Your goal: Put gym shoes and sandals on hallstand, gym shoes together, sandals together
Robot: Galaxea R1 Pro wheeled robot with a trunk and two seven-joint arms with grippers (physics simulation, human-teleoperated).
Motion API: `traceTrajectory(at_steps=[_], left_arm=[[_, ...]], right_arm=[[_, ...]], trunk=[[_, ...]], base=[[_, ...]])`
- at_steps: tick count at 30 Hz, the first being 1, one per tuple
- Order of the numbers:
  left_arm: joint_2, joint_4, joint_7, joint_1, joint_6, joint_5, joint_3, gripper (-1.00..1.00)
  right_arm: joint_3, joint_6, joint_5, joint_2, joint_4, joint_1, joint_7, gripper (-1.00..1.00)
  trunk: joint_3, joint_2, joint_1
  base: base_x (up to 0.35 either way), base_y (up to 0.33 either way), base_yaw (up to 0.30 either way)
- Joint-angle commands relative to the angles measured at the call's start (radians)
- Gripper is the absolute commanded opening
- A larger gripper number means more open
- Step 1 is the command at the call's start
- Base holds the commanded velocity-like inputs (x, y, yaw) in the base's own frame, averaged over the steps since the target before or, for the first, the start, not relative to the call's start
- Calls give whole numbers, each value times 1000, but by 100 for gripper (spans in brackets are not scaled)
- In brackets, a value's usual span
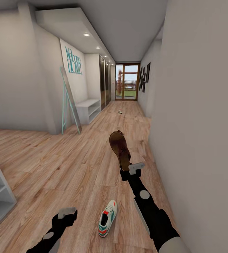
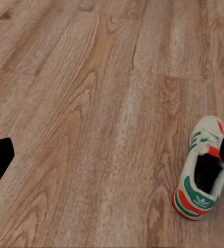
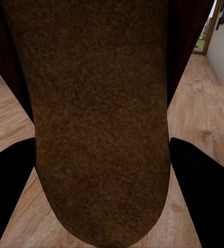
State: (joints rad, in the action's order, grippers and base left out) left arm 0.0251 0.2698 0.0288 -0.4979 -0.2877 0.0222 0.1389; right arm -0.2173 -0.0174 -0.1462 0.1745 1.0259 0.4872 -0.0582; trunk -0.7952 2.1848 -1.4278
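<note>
The right gripper is clenched on a brown sandal, holding it up in the air over the wood-plank floor, toe pointing away down the corridor. A gym shoe lies on the floor near the robot, between the two arms, just right of the left gripper, whose fingers are spread and hold nothing. The pale grey hallstand stands far off along the left wall.

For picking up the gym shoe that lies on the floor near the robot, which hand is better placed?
Left. The left hand is low, empty and beside the gym shoe. The right hand already holds a sandal raised above the floor.
</note>
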Motion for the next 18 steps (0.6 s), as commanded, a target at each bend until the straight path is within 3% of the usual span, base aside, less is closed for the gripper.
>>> traceTrajectory(at_steps=[1,4,8,18], left_arm=[[-9,-1,3,-11,15,12,7,100],[-36,1,2,-58,102,58,8,100],[-54,2,1,-94,154,83,8,100],[-52,3,2,-102,164,92,3,100]], right_arm=[[-1,-1,-10,0,0,1,-6,-100],[-1,-1,-10,0,1,1,-6,-100],[-1,-1,-10,0,2,1,-6,-100],[-1,0,-10,0,3,1,-6,-100]], trunk=[[-1,0,0],[-1,0,0],[-1,0,0],[-1,0,0]], base=[[0,0,0],[0,0,-15],[0,0,-146],[0,0,-281]])
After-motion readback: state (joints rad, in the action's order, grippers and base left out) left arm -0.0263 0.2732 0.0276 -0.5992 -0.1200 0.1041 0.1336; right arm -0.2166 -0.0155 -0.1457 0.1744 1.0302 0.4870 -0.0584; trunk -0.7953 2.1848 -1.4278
